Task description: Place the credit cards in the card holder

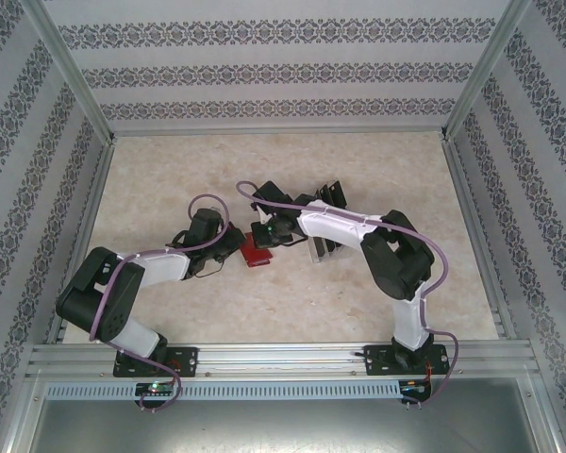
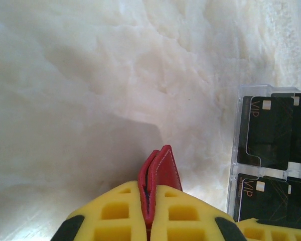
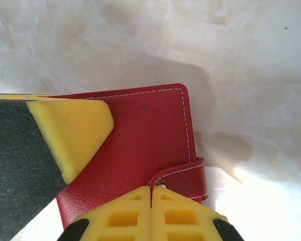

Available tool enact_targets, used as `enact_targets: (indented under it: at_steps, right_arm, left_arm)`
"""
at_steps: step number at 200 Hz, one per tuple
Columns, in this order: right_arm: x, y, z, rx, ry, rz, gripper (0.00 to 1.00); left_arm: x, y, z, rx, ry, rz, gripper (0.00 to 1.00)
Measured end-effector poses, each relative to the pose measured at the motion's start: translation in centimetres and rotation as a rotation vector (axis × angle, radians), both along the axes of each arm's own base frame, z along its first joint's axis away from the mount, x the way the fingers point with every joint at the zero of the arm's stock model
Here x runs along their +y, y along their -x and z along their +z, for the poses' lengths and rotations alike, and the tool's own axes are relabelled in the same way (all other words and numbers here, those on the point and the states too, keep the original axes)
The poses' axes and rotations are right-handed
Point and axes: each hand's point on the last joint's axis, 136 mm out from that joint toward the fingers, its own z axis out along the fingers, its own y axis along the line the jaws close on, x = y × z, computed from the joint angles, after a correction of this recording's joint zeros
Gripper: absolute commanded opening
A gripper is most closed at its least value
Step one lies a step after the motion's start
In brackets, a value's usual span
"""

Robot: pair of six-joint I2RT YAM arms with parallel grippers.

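Card holder: red wallet (image 3: 155,130), one, closed, held up off the pale table (image 2: 65,100) between the two arms, white stitching along its edges.
Strap: one red tab (image 3: 188,175) that curls up from the wallet's side edge and over its top face.
Holder and left gripper: the left gripper (image 2: 149,213) is clamped on one edge of the wallet. Its yellow fingers are pressed together, and the red edge stands up out of the seam between them.
Left finger, from the right wrist: one yellow pad (image 3: 72,133) lies on the wallet's top face at the side opposite the strap.
Holder and right gripper: the right gripper (image 3: 150,201) is closed at the strap's free end. The tab's tip is caught right at the line where the two fingertips meet.
Grippers counted: two, both touching the wallet from opposite sides.
Credit cards: black with gold lettering (image 2: 266,133), well apart from the wallet. Four faces are partly in view, two in the upper row and two in the lower. They overlap, so I cannot tell whether more sit behind.
Rack: one clear plastic stand (image 2: 236,150) that holds the cards, to the right of the wallet in the left wrist view.
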Motion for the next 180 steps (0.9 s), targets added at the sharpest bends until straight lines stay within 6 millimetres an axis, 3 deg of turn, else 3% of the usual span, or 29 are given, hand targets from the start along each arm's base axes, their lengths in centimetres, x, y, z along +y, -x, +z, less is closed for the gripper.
enact_targets:
  at_steps: [20, 67, 81, 88, 95, 180]
  right_arm:
    - [-0.9, 0.1, 0.3, -0.009, -0.009, -0.013, 0.0]
    - [-5.2, 0.0, 0.2, 0.002, -0.015, -0.108, 0.0]
    - [-5.5, -0.1, 0.1, -0.003, -0.028, -0.125, 0.34]
    - [-5.5, 0.0, 0.1, 0.0, -0.037, -0.133, 0.43]
    - [-5.5, 0.2, 0.1, 0.001, -0.043, -0.136, 0.47]
    - [-4.2, -0.3, 1.3, -0.011, -0.151, -0.164, 0.49]
  left_arm:
    - [-0.3, 0.1, 0.2, -0.009, -0.005, -0.017, 0.0]
    - [0.0, 0.0, 1.8, -0.074, -0.039, -0.041, 0.0]
    - [-0.1, 0.0, 2.1, -0.093, -0.047, -0.059, 0.0]
    - [-0.1, 0.1, 2.2, -0.101, -0.052, -0.07, 0.0]
    - [-0.2, 0.1, 2.3, -0.108, -0.058, -0.081, 0.0]
    - [-1.2, 0.5, 3.1, -0.145, -0.043, -0.161, 0.0]
